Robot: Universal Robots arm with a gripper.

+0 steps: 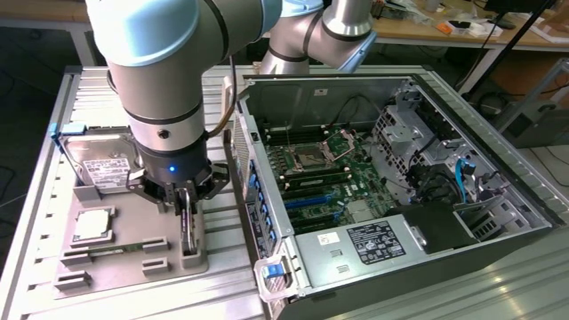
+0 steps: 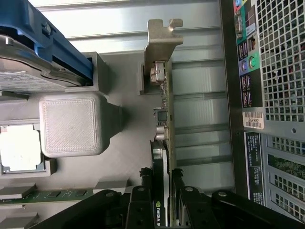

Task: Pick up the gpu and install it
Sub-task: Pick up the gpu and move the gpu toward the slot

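We judge the pick-up in hand: our tool (image 1: pixel 185 212) is clamped on the thin dark silver-bracketed gpu card (image 1: pixel 188 235), which stands upright at the grey plastic tray's (image 1: pixel 116 267) edge beside the open black computer case (image 1: pixel 313 99). Lifting it calls for a straight pull.

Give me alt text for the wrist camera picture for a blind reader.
The black gripper is closed on a thin dark graphics card standing on edge in a grey plastic tray, its pale metal bracket at the far end. A perforated silver computer case stands alongside.
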